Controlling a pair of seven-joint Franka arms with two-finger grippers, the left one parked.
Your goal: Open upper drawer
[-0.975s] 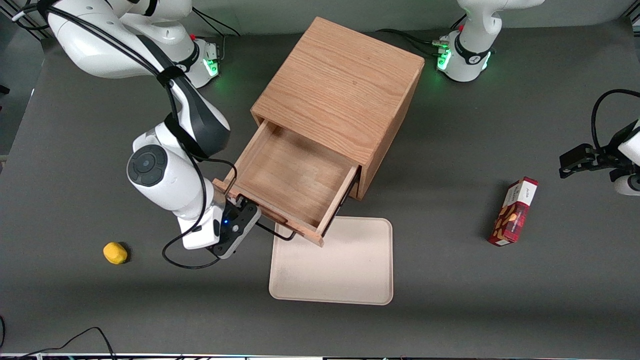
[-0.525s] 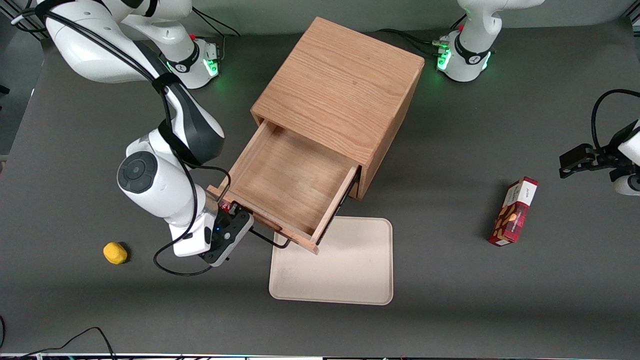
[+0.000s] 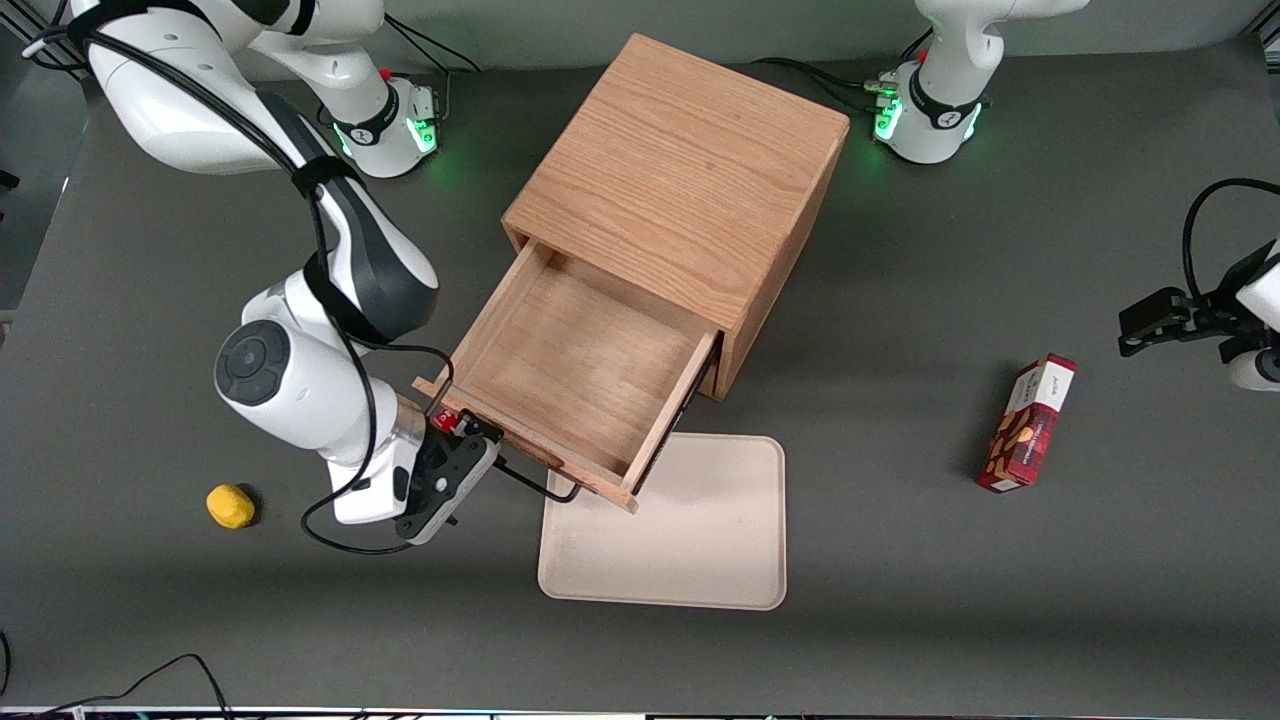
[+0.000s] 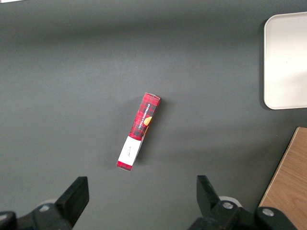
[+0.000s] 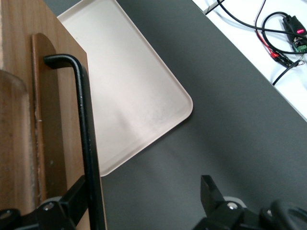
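- Judging progress: upper drawer (image 3: pixel 580 375) stands drawn well out of the oak cabinet (image 3: pixel 680 190), its empty floor exposed; task looks essentially done.
- Drawer front overhangs the cream tray (image 3: pixel 680 540), near the table's middle.
- Gripper (image 5: pixel 139 201) sits at the black handle (image 5: pixel 86 143), fingers spread wide; one finger is beside the bar, nothing clamped.
- Left, by my reading: only backing the arm clear.
- Yellow object (image 3: pixel 230 505) lies toward the working arm's end; red box (image 4: pixel 138 132) toward the parked arm's.
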